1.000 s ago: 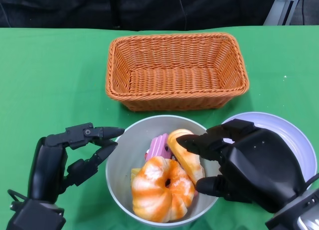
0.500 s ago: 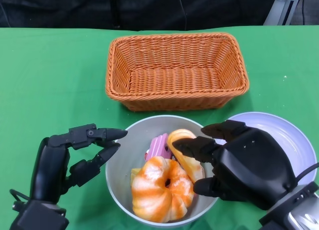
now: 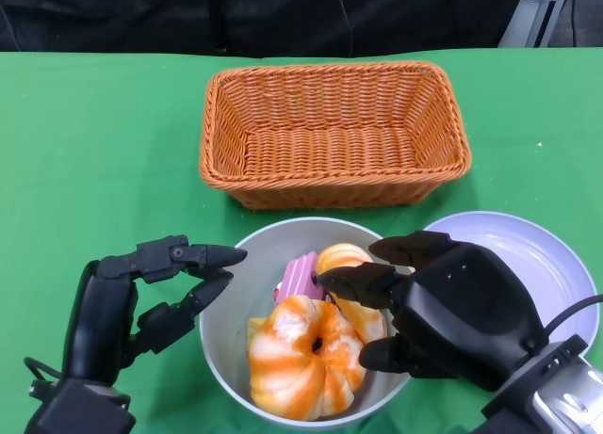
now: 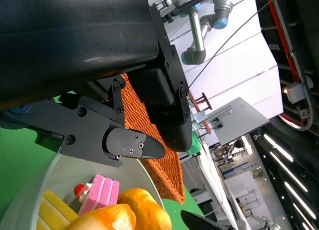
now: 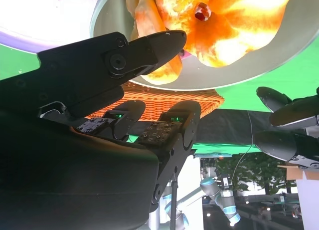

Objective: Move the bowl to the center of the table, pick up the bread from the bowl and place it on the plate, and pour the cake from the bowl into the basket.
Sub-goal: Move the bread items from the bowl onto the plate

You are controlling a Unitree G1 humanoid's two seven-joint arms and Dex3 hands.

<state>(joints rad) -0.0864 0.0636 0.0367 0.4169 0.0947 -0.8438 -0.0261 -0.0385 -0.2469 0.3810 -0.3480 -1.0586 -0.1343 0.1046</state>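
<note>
Bread (image 3: 350, 297) looks squishy, light; best pinch mid-length, gently. Right hand (image 3: 443, 312) spread over bowl (image 3: 226, 312), gripping nothing yet. Left hand (image 3: 141, 302) nearly shut beside rim, empty.

Left hand (image 3: 141, 297): low at robot's left, fingers nearly shut, pointing inward, holding nothing.
Right hand (image 3: 443, 307): low at robot's right, fingers spread, reaching inward, nothing gripped.

Right hand (image 3: 452, 316) covers the near right rim of the bowl (image 3: 226, 302) and the lower end of the long bread (image 3: 350, 288); whether its fingertips touch the bread cannot be told. Plate (image 3: 537, 255) partly hidden behind that hand; pink cake (image 3: 300, 277) half hidden by the ring-shaped bread (image 3: 306, 354).
</note>
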